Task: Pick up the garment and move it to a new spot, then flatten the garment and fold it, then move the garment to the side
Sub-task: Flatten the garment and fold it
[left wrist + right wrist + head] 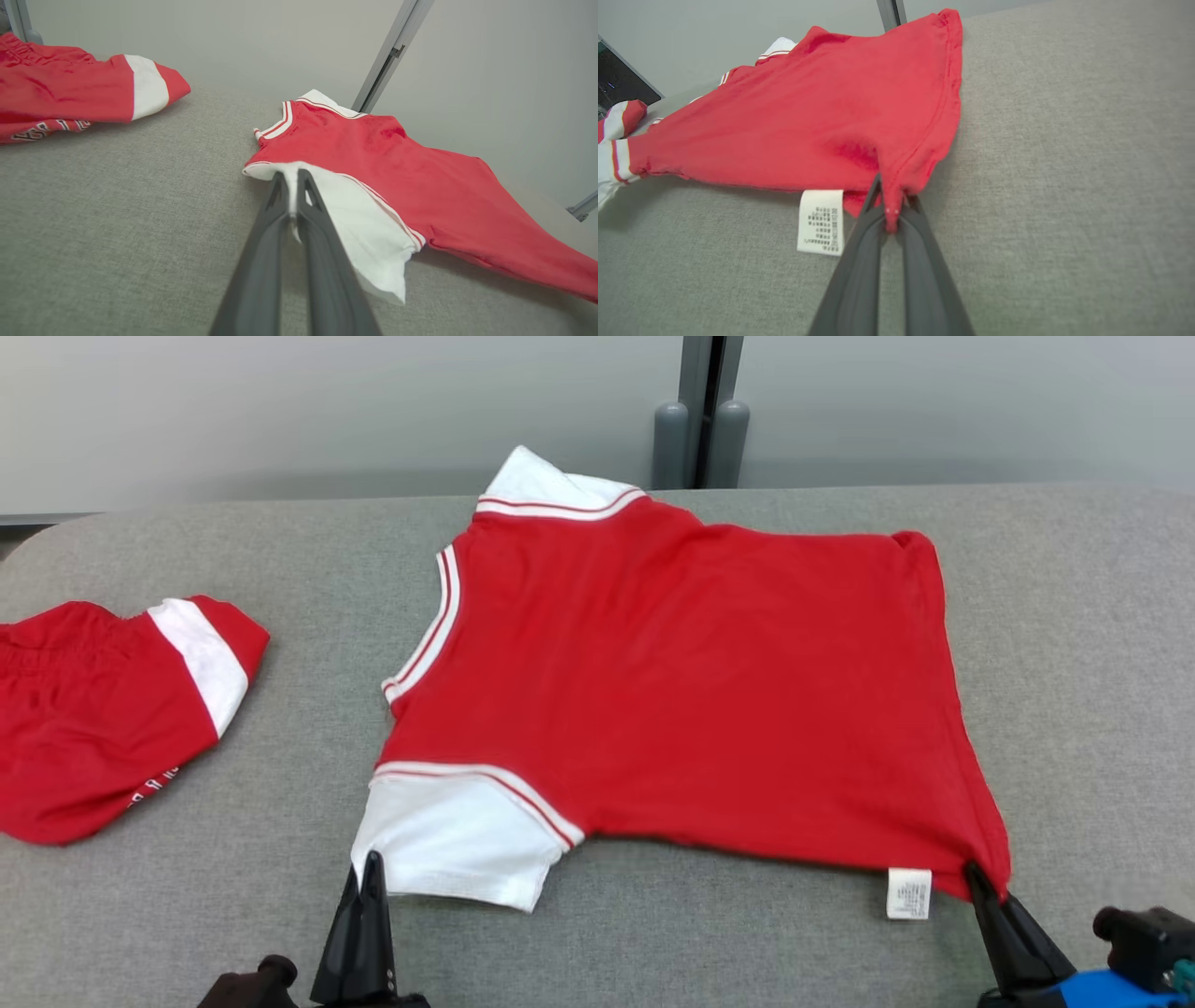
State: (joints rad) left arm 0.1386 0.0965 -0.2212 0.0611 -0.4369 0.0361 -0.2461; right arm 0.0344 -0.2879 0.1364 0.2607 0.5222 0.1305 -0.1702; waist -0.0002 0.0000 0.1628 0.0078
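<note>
Garment (672, 691), sleeve (448, 840) in left pincer (372, 870), hem corner (991, 859) in right pincer (975, 877)

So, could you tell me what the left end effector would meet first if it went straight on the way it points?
The shirt's white sleeve, which the left end effector already grips; beyond it, probably the red body.

The left gripper (372, 861) has two long, matt dark-grey fingers (261, 261) that taper to slim tips, each with a narrow triangular cut-out near the tip. The right gripper (973, 873) is of identical build. At its base sit a bright blue housing (1116, 987) and a rounded black casing (1146, 935).
</note>
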